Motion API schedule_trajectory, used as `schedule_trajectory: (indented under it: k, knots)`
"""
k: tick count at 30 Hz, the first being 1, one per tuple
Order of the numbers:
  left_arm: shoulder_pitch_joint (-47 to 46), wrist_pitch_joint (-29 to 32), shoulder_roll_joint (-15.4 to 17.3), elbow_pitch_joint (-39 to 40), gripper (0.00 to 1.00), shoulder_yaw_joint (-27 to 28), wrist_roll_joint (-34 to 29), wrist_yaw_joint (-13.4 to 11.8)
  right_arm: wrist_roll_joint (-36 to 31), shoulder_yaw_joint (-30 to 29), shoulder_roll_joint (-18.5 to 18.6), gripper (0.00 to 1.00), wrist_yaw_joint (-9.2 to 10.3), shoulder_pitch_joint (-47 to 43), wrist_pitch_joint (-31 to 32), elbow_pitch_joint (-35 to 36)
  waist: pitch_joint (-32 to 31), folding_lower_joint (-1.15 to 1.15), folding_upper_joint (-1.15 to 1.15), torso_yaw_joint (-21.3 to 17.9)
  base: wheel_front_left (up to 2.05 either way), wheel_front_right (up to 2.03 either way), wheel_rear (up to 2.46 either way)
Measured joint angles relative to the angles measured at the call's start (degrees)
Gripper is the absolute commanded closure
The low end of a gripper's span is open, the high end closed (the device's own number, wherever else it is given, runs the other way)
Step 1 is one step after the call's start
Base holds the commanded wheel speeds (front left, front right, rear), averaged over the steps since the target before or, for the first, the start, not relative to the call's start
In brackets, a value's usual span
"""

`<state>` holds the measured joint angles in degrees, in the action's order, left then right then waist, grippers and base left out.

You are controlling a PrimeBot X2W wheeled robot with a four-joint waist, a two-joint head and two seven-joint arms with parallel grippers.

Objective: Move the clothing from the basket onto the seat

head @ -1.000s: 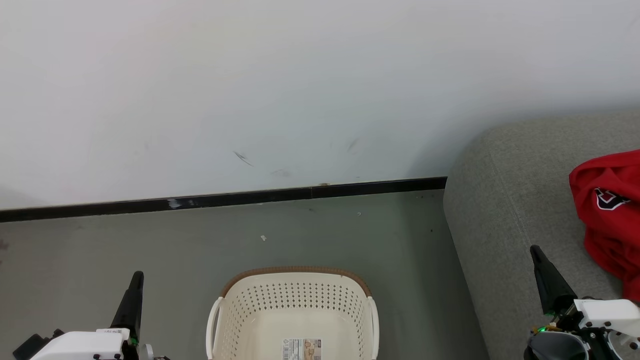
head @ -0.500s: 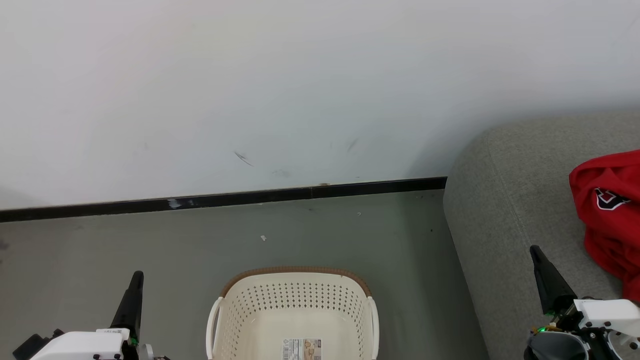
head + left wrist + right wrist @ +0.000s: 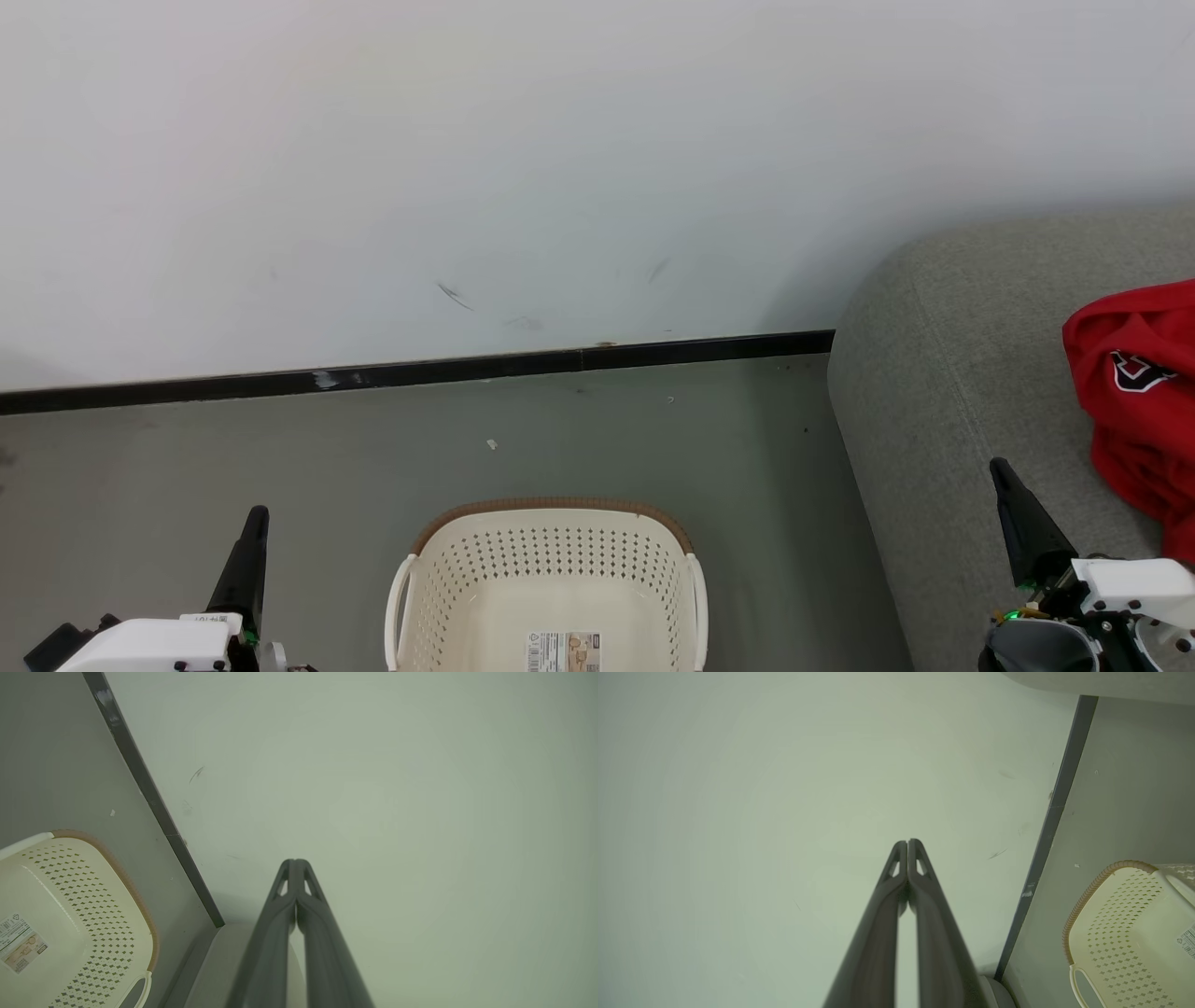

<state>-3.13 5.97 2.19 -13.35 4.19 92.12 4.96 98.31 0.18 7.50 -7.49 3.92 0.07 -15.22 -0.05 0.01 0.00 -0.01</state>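
One red heap of clothing [image 3: 1139, 411] lies on the seat [image 3: 943, 392], right edge of the head view; the basket [image 3: 551, 551], bottom centre, looks bare. Soft, light, floppy, I judge: pinch a bunched fold. Left wrist view: my left jaws clenched, empty. Right wrist view: right jaws likewise.

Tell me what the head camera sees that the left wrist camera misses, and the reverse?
Head view, of the two: the red clothing lying on the grey seat, with the right gripper near the seat's edge.
Left wrist view, of the two: a close look along the left gripper, its two fingers pressed together and holding nothing.
Shared: the basket on the floor, a label on its bottom and no clothing in the part seen, plus the black baseboard and white wall.
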Motion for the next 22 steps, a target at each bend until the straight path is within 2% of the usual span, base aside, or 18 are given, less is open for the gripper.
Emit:
schedule_trajectory:
  k: [22]
  knots:
    - [-0.01, 0.0, 0.0, -0.02, 1.0, 0.0, 0.0, 0.07, 0.0, 0.07, 0.02, 1.0, 0.0, 0.0, -0.01, -0.01, 0.0, 0.0, 0.0, 0.0, 0.0, 0.0, 0.0]
